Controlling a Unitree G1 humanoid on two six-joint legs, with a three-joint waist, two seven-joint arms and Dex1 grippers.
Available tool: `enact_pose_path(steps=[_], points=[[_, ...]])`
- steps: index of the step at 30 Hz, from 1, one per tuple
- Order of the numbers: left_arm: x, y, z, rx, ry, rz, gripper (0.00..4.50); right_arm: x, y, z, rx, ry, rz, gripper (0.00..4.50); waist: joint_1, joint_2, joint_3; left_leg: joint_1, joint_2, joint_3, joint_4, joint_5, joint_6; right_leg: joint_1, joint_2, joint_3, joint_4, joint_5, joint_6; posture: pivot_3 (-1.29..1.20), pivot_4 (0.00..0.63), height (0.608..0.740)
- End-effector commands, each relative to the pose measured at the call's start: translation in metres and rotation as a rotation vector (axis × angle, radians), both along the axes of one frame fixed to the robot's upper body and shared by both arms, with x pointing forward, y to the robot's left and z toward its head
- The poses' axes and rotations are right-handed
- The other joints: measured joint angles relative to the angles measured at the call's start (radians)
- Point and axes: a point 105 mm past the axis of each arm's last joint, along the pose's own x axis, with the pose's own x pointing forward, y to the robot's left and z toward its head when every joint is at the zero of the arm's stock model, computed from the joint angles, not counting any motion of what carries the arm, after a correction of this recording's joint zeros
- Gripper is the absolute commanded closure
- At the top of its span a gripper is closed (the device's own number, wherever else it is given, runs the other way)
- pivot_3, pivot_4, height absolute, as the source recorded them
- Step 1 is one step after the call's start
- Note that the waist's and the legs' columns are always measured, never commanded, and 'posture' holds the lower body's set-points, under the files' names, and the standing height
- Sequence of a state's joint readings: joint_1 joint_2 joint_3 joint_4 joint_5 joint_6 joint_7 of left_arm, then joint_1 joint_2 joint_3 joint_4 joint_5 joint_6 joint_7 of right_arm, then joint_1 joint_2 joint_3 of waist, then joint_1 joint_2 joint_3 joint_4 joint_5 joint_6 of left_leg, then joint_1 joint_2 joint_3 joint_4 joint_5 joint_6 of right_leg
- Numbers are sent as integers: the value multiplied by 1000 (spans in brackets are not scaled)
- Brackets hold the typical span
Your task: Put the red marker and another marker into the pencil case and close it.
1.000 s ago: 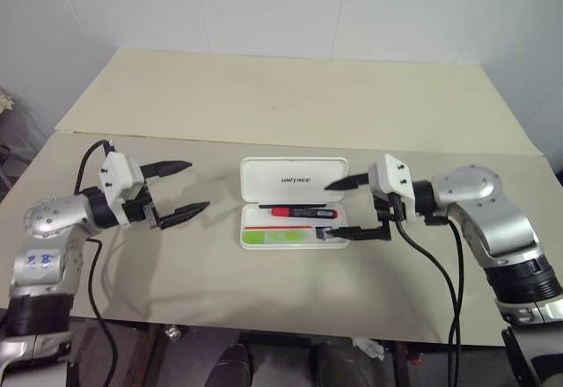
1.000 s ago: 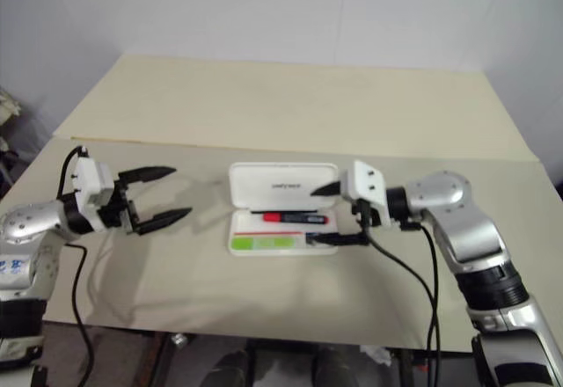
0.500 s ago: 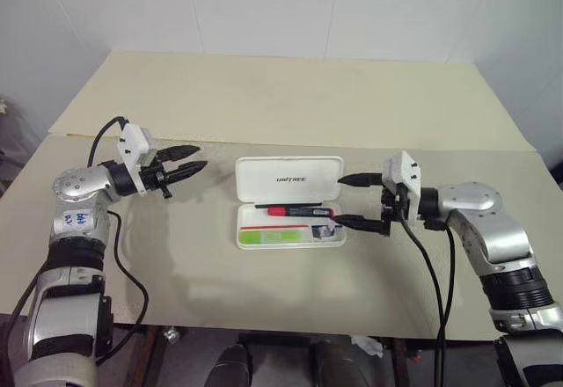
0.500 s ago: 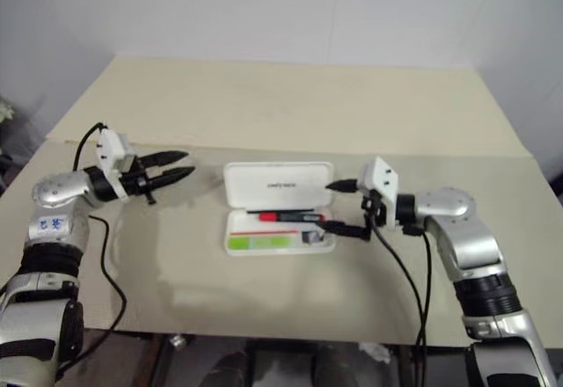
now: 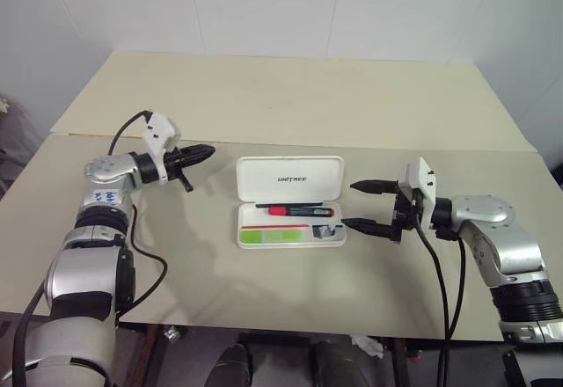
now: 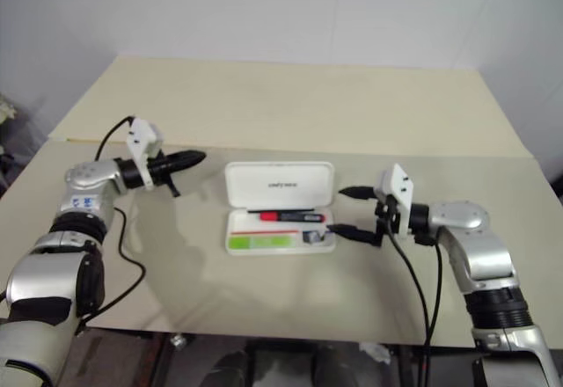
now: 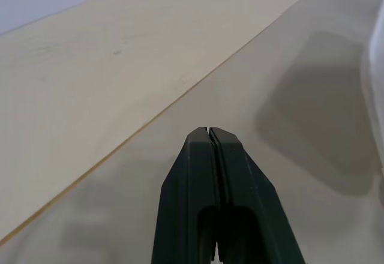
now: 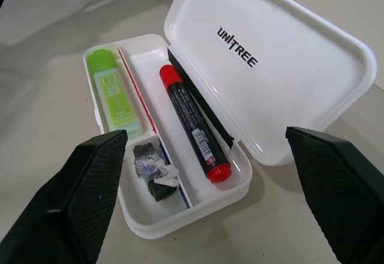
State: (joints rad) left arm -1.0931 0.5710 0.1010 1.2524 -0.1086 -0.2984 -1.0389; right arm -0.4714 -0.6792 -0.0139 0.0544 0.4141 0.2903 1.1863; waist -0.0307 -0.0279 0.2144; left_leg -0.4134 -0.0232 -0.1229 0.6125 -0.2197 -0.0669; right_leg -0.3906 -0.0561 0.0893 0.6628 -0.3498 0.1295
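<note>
The pencil case (image 5: 289, 178) lies open mid-table, its white lid raised at the back. In its tray lie the red marker (image 5: 295, 211) and, along the front, the light-green highlighter (image 5: 276, 236). The right wrist view shows the marker (image 8: 191, 120), the highlighter (image 8: 117, 93) and a small grey-black lump (image 8: 155, 173) in the tray. My left gripper (image 5: 208, 151) is shut on nothing, level, pointing at the lid's left end a short way off. My right gripper (image 5: 349, 204) stands open just right of the case, apart from it.
The case rests on the nearer of two beige tabletops (image 5: 264, 290), joined along a seam (image 5: 369, 145) behind it. Black cables (image 5: 437, 273) hang from both arms. A white wall rises beyond the far table.
My left gripper has shut and reached forward toward the lid's left end. My right gripper has drawn back to the right, off the tray's edge, and stays open.
</note>
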Motion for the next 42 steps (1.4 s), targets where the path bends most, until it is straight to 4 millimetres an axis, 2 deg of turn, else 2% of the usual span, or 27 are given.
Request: enact_pose_path(steps=[1, 4, 7, 11, 15, 19, 28, 38, 42], points=[[4, -14, 15, -10, -34, -37, 4471, -4, -17, 9, 26, -25, -14, 0, 2, 0, 0, 0, 0, 0, 0, 0, 0, 0, 0, 0, 0, 0, 0, 0, 150, 740], [4, -27, 21, -46, -34, -93, 4471, -8, -23, 4, 23, 0, -14, 0, 2, 0, 0, -2, 0, 0, 0, 0, 0, -1, 0, 0, -1, 0, 0, 0, 150, 740], [-1, -37, 19, -35, -5, -168, 4471, -10, -29, -1, -2, 28, -27, 0, -1, 0, 0, -2, 0, 0, 0, 0, 0, -1, 0, 0, 0, 0, 0, 0, 150, 740], [-13, -52, 12, 32, 13, -315, 4471, -8, -42, 11, 89, -14, -58, 0, -1, 0, 0, -1, 0, 0, 0, 0, 0, -1, 0, 0, 1, 0, 0, 0, 150, 740], [-21, -59, 13, 49, 5, -408, 4471, -13, -52, 13, 70, -7, 12, 0, -1, 0, 0, -1, 0, 0, 1, 0, 0, -1, 0, 0, 1, 0, 0, 0, 150, 740], [-32, -67, 4, 95, 18, -520, 4471, -12, -55, 15, 12, -18, 123, 0, -2, 0, 0, -1, 0, 1, 1, 0, 0, -1, 0, 0, 1, 0, 1, 0, 150, 740], [-51, -85, -10, 228, 13, -710, 4471, 7, -43, 37, 47, -85, 251, 0, -6, 0, 0, -1, 0, 0, 1, 1, 0, -1, 0, 0, 0, 0, 1, 0, 150, 740], [-68, -91, -39, 528, -42, -860, 4471, 9, -32, 34, 21, -109, 311, 0, -1, 0, 0, -1, 0, 0, 1, 1, 0, -1, 0, 0, 0, 1, 1, 0, 150, 740], [-70, -88, -52, 640, -63, -884, 4471, 5, -36, 30, 3, -93, 314, 0, -1, 0, 0, -1, 0, 0, 1, 1, 0, -1, 0, 1, 0, 0, 1, 0, 150, 740]])
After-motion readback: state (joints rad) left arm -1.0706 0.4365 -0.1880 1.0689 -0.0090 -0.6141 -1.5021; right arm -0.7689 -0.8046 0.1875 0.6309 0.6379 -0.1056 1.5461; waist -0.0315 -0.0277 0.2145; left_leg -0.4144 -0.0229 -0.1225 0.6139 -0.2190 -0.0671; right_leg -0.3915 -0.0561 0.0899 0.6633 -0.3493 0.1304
